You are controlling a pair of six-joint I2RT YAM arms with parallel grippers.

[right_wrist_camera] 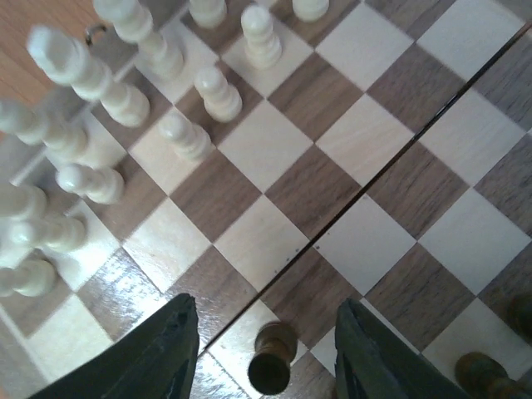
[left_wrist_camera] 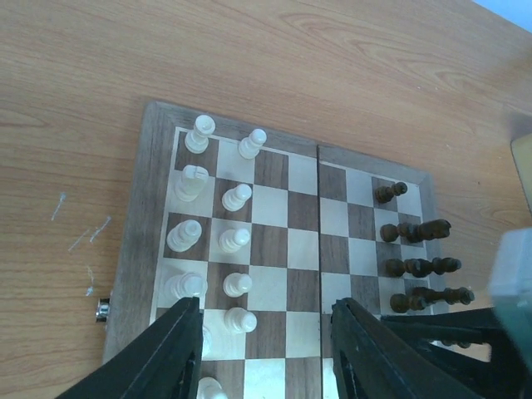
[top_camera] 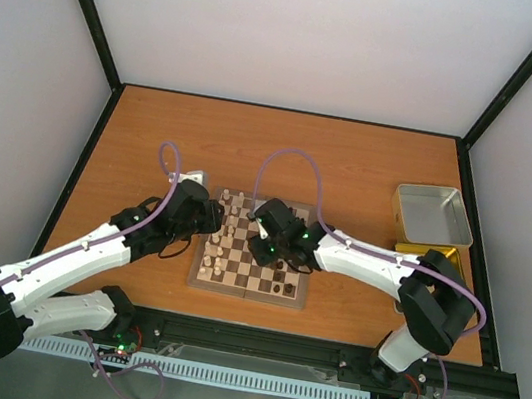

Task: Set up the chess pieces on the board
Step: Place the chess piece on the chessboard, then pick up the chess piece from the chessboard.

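**Top external: both arms reach over the board [top_camera: 245, 279], claws empty**

The board lies on the table [top_camera: 353, 163] just in front of the arm bases. The left gripper [top_camera: 213, 216] hangs over its left edge and the right gripper [top_camera: 266, 228] over its middle. Off to the right, well apart from the board, sits a silver tray [top_camera: 433, 213].

In the left wrist view the left gripper [left_wrist_camera: 266, 332] has its jaws spread wide with nothing between them. Below it, white chessmen [left_wrist_camera: 237, 197] stand in two files on the left half of the board [left_wrist_camera: 291, 187]. The dark pieces [left_wrist_camera: 420, 267] are bunched on the far right squares, all standing upright.

In the right wrist view the right gripper [right_wrist_camera: 266, 332] is also spread wide. One dark piece [right_wrist_camera: 273, 359] stands upright between the fingers [right_wrist_camera: 170, 353], just beside the seam and touching neither. Another dark one shows at the lower right corner, too cut off to tell how it stands. White chessmen [right_wrist_camera: 208, 91] crowd the upper left.
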